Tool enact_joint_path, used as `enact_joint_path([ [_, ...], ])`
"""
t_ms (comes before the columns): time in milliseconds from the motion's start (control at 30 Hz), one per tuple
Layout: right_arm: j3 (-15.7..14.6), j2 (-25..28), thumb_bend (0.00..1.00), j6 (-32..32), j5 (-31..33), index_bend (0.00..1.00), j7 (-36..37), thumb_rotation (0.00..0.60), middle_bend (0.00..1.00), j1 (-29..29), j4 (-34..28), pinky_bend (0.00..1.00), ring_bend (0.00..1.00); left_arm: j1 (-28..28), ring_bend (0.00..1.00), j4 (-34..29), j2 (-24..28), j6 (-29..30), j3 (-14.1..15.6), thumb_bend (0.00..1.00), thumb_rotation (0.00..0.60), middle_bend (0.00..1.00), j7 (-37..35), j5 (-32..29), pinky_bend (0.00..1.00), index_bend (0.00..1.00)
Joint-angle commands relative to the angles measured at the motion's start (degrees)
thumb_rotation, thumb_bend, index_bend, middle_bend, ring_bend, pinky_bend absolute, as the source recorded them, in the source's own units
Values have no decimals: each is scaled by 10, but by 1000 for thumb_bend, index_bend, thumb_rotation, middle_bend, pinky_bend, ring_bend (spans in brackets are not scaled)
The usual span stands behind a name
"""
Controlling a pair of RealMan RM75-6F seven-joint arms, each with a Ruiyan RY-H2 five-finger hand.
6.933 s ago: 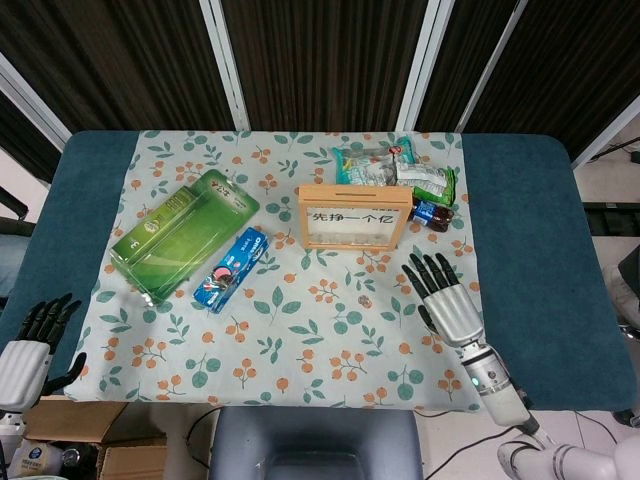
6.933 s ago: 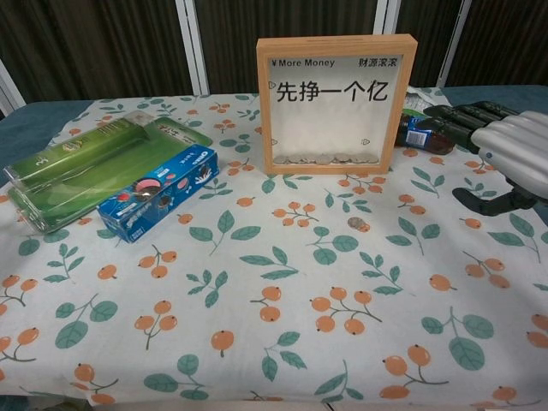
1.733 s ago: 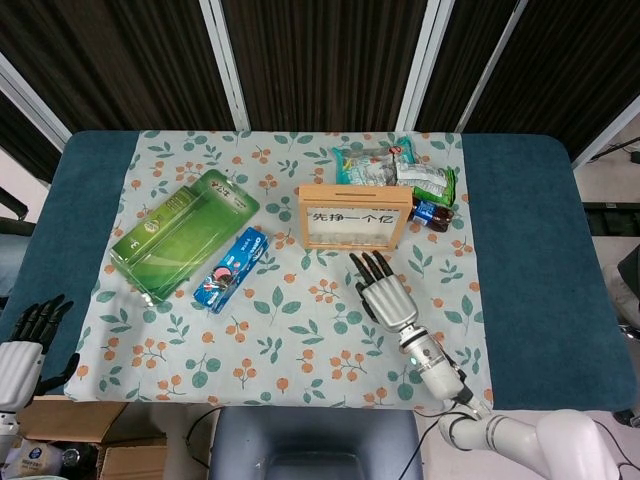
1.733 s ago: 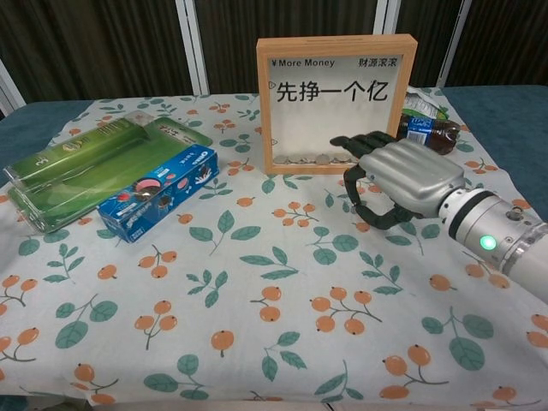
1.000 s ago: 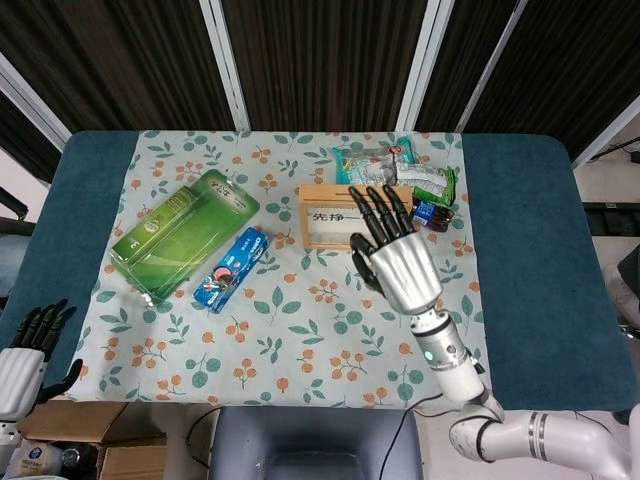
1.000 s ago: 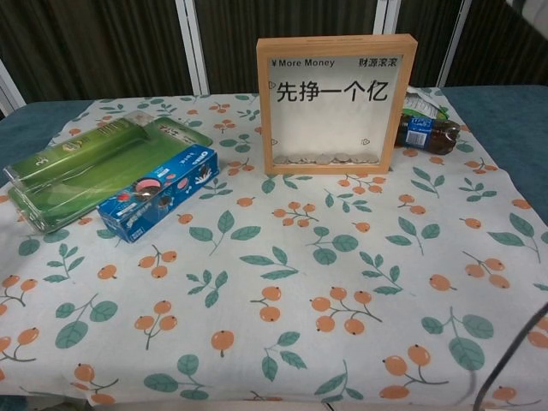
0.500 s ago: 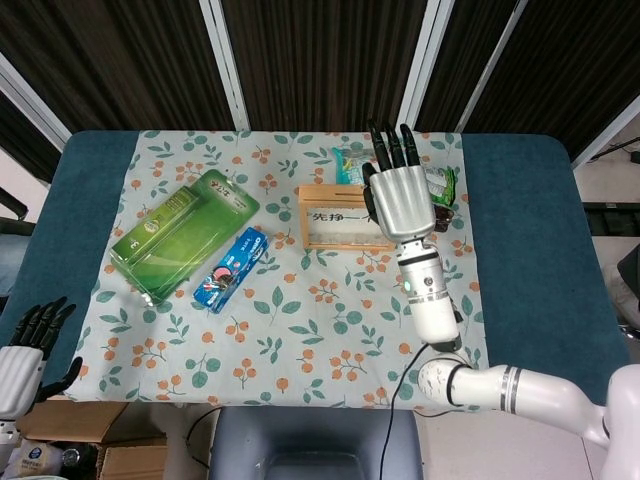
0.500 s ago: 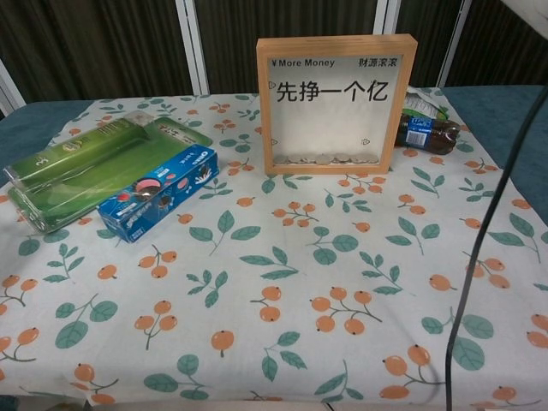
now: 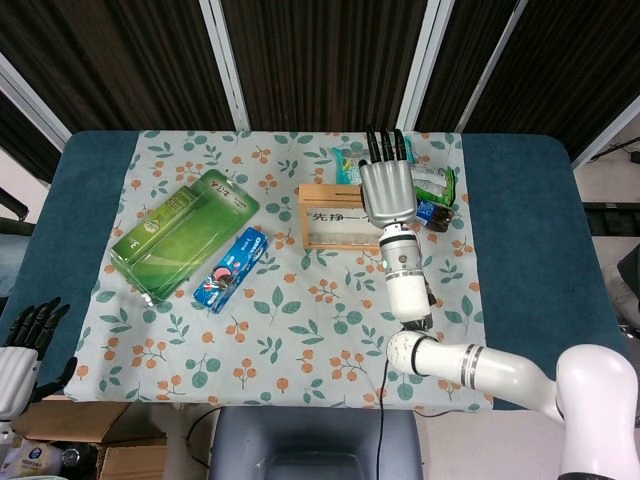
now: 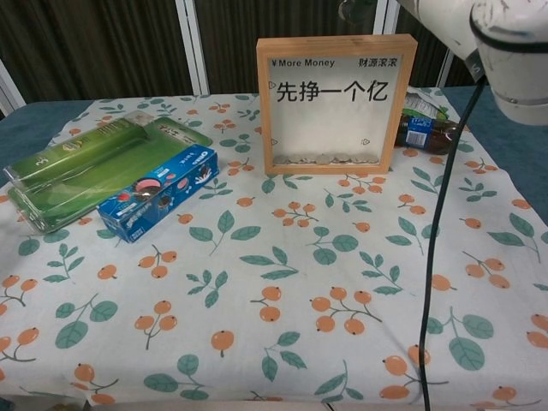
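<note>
Wooden coin bank frame (image 9: 353, 216) stands upright mid-cloth, coins lying in its base; the right hand (image 9: 386, 186) hangs above its top edge, fingers extended, whether pinching a coin cannot be told. Judged nearly complete, only a drop remaining. Left hand (image 9: 22, 345) idles released off the table corner.

The right hand (image 9: 388, 190) has a silver-grey metal back and black fingers (image 9: 384, 143). Behind it sits a white cylindrical wrist with a small green light, then a glossy white forearm with dark ring bands. A black cable (image 10: 437, 257) hangs from the arm. The left hand (image 9: 20, 350) looks alike: silver palm, black fingers.
</note>
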Motion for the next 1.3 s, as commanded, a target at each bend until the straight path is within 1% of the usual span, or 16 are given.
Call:
enact_joint_path([
  [33, -5, -5, 616, -3, 15, 760, 5, 600, 145, 10, 11, 0, 0, 0, 0, 2, -1, 0, -1, 403, 600, 0, 2, -1, 57, 0],
  [400, -34, -13, 617, -1, 29, 759, 12, 600, 148, 26, 40, 0, 0, 0, 0, 5, 0, -4, -3, 404, 600, 0, -1, -5, 57, 0],
  [667, -46, -16, 617, -1, 38, 751, 20, 600, 150, 31, 48, 0, 0, 1, 0, 8, 0, -4, -3, 404, 600, 0, -3, -7, 57, 0],
  [700, -47, -16, 617, -1, 38, 728, 22, 600, 150, 31, 49, 0, 0, 1, 0, 8, -1, -5, -3, 404, 600, 0, -3, -7, 57, 0],
  [733, -48, -15, 616, -2, 40, 674, 23, 600, 150, 31, 48, 0, 0, 1, 0, 8, -1, -6, -3, 404, 600, 0, -4, -8, 57, 0],
  [800, -51, -11, 616, -3, 45, 482, 21, 600, 151, 31, 44, 0, 0, 1, 0, 8, -1, -6, -3, 405, 600, 0, -4, -9, 57, 0],
  [867, -51, -6, 613, -2, 51, 158, 21, 600, 132, 29, 36, 0, 0, 2, 0, 9, -2, -6, -3, 405, 600, 0, -5, -8, 57, 0],
  [900, -50, -3, 608, 0, 50, 67, 24, 600, 117, 28, 31, 0, 0, 2, 0, 9, -2, -5, -3, 405, 600, 0, -5, -8, 57, 0],
  [933, -50, 2, 602, 3, 47, 21, 30, 600, 102, 25, 24, 0, 0, 2, 0, 9, -1, -4, -3, 404, 600, 0, -5, -8, 57, 0],
  [967, -49, 7, 592, 10, 40, 0, 40, 600, 85, 21, 15, 0, 0, 2, 0, 9, -1, -4, -3, 403, 600, 0, -5, -8, 57, 0],
  [1067, -55, 41, 579, 39, -2, 0, 81, 600, 69, -8, -46, 0, 0, 3, 0, 7, -1, 0, -5, 404, 600, 0, -8, -8, 57, 0],
  [1133, -73, 76, 579, 78, -57, 0, 121, 600, 65, -48, -109, 0, 0, 3, 0, 9, -2, -2, -5, 404, 600, 0, -10, -9, 57, 0],
  [1167, -86, 94, 579, 99, -85, 0, 138, 600, 60, -71, -139, 0, 0, 3, 0, 10, -2, -2, -4, 405, 600, 0, -10, -9, 57, 0],
  [1200, -109, 120, 578, 128, -125, 0, 161, 600, 51, -104, -177, 0, 0, 3, 0, 10, -2, -2, -4, 405, 600, 0, -8, -8, 57, 0],
  [1267, -151, 159, 569, 174, -185, 0, 195, 600, 30, -160, -225, 0, 0, 2, 0, 8, -2, -1, -4, 405, 600, 0, -5, -5, 57, 0],
  [1300, -184, 185, 563, 200, -220, 0, 220, 600, 20, -199, -249, 0, 0, 2, 0, 5, -1, 0, -4, 404, 600, 0, -1, -3, 57, 0],
])
